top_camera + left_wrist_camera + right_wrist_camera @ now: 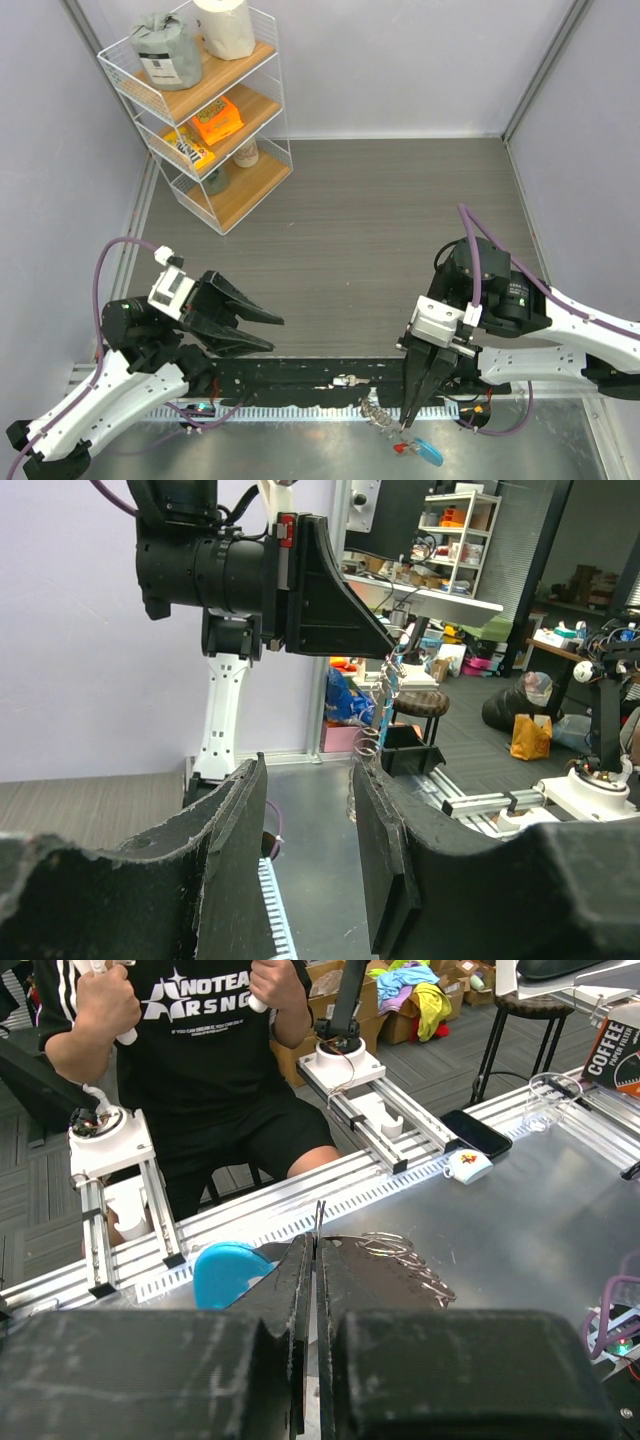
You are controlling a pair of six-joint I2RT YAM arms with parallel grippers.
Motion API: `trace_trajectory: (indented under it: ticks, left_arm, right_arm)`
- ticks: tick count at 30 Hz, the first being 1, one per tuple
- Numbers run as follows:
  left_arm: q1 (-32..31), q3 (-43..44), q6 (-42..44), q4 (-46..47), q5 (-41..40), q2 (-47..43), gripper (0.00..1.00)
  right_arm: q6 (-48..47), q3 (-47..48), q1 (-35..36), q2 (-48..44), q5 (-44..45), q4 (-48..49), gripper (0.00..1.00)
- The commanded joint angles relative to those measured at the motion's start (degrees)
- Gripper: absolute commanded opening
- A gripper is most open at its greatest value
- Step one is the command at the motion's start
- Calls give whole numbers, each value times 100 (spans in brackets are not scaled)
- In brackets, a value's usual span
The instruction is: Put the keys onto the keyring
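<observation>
The grey table [400, 220] carries a white wire rack [250, 185] in its far left corner. On the rack's top shelf stand a grey wrapped roll [165, 50], its label too small to read, and a white roll [227, 25]. An orange box [217, 120] and a yellow packet [188, 148] lie on the shelves below.

The right wrist view shows a black T-shirt [200, 1040] printed "NOTEA… RSNG" and a box [615, 1045] marked "COFFEE".

The left gripper [277, 334] is part open around nothing. The right gripper [405, 426] points level toward the near edge, fingers pressed together, with a thin metal sliver at the tips. The keys [375, 410] hang just beside it, and the keyring [425, 450] with its blue tag hangs from the fingertips.
</observation>
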Motion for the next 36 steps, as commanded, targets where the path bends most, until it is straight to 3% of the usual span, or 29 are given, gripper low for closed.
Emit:
trace_trajectory:
  ticks: [1, 26, 29, 36]
  left_arm:
    - [-1, 94, -75, 268, 98, 36, 46]
    - [-1, 68, -5, 84, 81, -87, 46]
    - [-10, 103, 162, -336, -42, -148, 46]
    - [-1, 287, 1225, -2436, -1113, -70, 47]
  right_arm:
    - [28, 29, 1, -66, 128, 163, 6]
    - [-130, 55, 1, 4, 585, -151, 6]
    - [-753, 362, 1, 13, 1469, -1056, 6]
    - [-553, 179, 1, -285, 4518, -2147, 6]
